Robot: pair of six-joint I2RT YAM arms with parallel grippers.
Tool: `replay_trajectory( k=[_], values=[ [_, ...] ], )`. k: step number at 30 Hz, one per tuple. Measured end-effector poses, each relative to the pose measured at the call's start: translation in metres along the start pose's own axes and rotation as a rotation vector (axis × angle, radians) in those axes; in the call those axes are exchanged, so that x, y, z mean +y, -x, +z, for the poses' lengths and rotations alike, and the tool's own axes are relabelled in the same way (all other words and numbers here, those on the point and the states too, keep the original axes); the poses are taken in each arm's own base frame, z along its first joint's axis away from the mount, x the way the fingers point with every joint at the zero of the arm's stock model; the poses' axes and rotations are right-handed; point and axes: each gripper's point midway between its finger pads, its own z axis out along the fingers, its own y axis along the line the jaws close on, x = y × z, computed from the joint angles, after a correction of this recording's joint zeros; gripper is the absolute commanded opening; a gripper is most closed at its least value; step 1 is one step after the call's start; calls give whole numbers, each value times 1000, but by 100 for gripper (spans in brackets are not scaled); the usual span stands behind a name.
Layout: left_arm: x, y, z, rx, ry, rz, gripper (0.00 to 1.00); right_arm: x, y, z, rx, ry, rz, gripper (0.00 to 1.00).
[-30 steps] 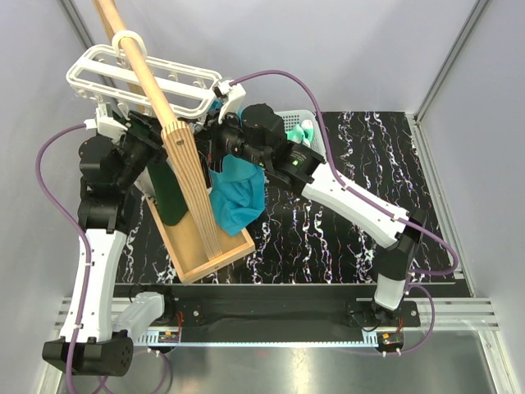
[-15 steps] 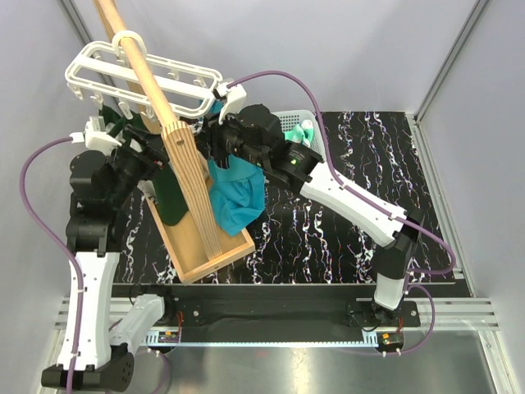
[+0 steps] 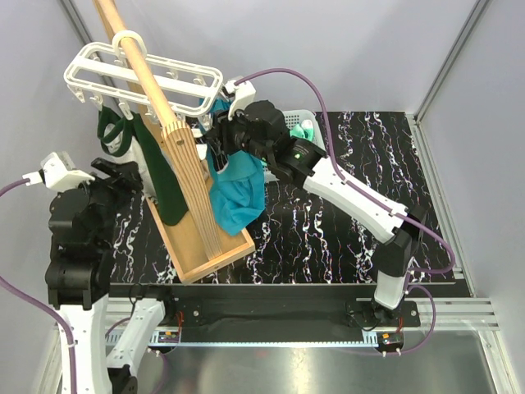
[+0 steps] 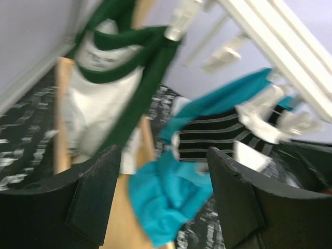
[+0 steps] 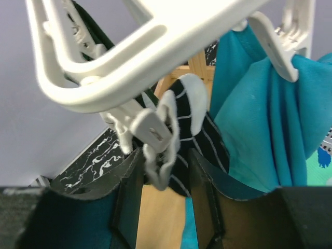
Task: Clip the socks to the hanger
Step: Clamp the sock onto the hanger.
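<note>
Top view high, looking down, both wrist views close, tilted upward, sharing the hanger (image 5: pixel 155 31)

striped sock (image 4: pixel 207 142): smeared by motion blur in the left wrist view
hanger (image 5: pixel 155 46): frame cut off by the top edge
basket (image 3: pixel 302 112): mostly hidden behind right arm (image 3: pixel 344 185)
pole (image 3: pixel 111 16): runs off the top edge

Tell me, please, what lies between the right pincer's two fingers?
A white clip of the hanger, pinching the black-and-white striped sock, hangs between the fingers of the right pincer. The right wrist view shows it.
</note>
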Motion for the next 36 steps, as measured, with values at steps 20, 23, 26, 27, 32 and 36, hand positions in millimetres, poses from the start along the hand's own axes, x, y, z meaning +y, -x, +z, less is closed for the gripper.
replay_trajectory(
  k=[20,23,26,27,32,36],
  values=[
    [22,2,60,110,102,-19,83,-69,-17,-10,52,-98,2,47],
    [10,17,61,81,33,-27,83,-67,-23,-16,56,-76,5,47],
    [5,25,62,54,7,-42,84,-66,-25,-15,52,-58,10,47],
    [3,26,61,44,1,-52,85,-67,-24,-14,48,-54,12,47],
    [-1,32,51,10,-13,-75,84,-85,-12,8,-10,-42,34,47],
    [-2,45,42,-21,19,-77,84,-107,-7,45,-57,-45,48,47]
  ],
)
